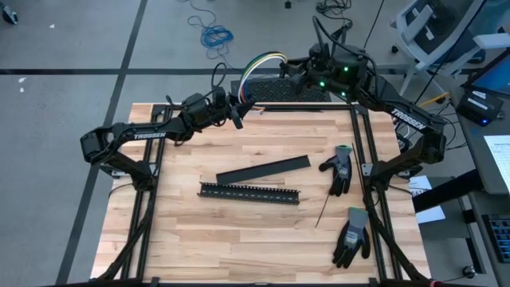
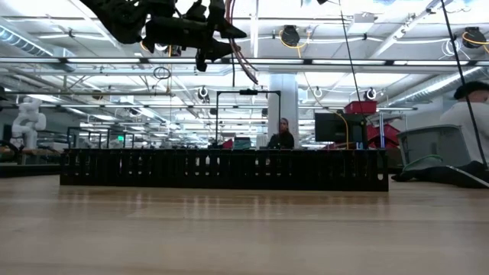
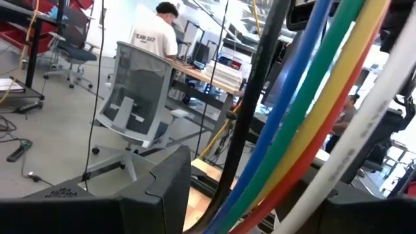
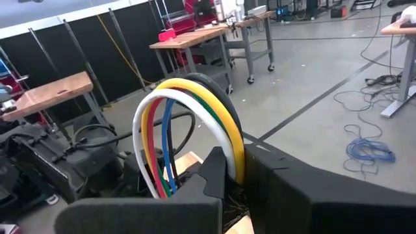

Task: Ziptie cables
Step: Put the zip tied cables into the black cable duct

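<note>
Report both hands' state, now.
Left hand: part open around the cables.
Right hand: shut on the cables' other end.

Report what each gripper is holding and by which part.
The cables arch between the two grippers at the table's far edge. The right gripper is shut on one end of them; the left gripper is part open around the other end. Neither holds anything else.

The table is light wood planks, smooth. The cables look like shiny, smooth plastic. The black comb rail looks like dull plastic. The gloves are cloth.
</note>
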Action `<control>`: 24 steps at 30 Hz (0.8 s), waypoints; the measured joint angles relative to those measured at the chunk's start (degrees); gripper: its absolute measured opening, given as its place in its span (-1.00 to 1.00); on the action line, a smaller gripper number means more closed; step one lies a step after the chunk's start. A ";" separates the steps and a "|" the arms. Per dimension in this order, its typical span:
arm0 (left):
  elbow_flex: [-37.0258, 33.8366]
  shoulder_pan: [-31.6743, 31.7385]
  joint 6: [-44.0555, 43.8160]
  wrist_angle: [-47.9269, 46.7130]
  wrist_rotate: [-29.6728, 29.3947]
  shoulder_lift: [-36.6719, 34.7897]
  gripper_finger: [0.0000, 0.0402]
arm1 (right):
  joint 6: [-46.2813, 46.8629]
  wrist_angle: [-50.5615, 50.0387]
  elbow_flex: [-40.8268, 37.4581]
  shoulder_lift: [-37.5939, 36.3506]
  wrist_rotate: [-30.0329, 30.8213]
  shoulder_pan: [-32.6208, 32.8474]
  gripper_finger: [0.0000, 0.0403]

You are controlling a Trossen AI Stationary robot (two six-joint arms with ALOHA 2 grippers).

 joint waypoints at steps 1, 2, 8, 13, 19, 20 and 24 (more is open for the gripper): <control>0.00 0.00 0.02 0.00 0.00 0.00 -0.08 | 0.00 0.01 0.00 0.00 0.00 0.00 -0.96; 0.00 0.00 0.02 -0.01 -0.04 0.00 -0.08 | 0.00 0.00 0.00 0.00 0.00 0.00 -0.96; 0.00 0.00 0.83 0.15 -0.12 0.00 -0.09 | 1.03 -0.20 0.00 0.00 -1.05 0.00 -0.96; 0.00 0.00 1.46 0.44 -0.13 0.00 -0.25 | 1.07 -0.22 0.00 0.01 -1.21 0.00 -0.96; 0.00 0.06 1.62 0.46 -0.12 0.00 -0.41 | 1.07 -0.04 0.00 0.02 -1.35 0.44 -0.96; 0.00 0.07 1.74 0.56 -0.13 0.00 -0.43 | 1.07 -0.04 0.00 0.02 -1.37 0.45 -0.96; 0.01 0.07 2.71 1.16 -0.47 0.00 -0.57 | 1.07 0.00 0.00 0.02 -1.33 0.44 -0.96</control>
